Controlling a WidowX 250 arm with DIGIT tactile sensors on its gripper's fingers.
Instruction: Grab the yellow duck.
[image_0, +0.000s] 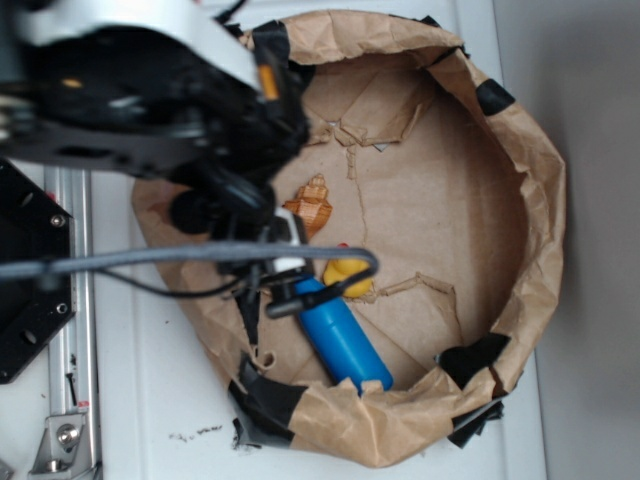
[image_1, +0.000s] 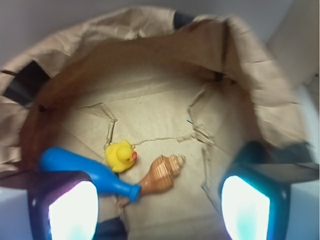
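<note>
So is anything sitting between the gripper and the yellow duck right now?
Partly. The blue bottle lies in front of the left finger, beside the yellow duck, and the shell lies close too. The open gripper has the shell and the bottle's neck directly ahead.

The gripper (image_1: 160, 200) hangs with jaws spread wide and nothing between them, its arm (image_0: 150, 90) reaching in from above.

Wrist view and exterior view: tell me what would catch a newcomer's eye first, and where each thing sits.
The small bright yellow rubber duck stands out on the floor of the crumpled brown paper enclosure, beside the long blue plastic bottle lying on its side. Just right of the bottle's neck lies the orange-tan ridged conch shell. The gripper hangs above them, its two glowing fingers spread wide at the bottom corners of the wrist view.
</note>
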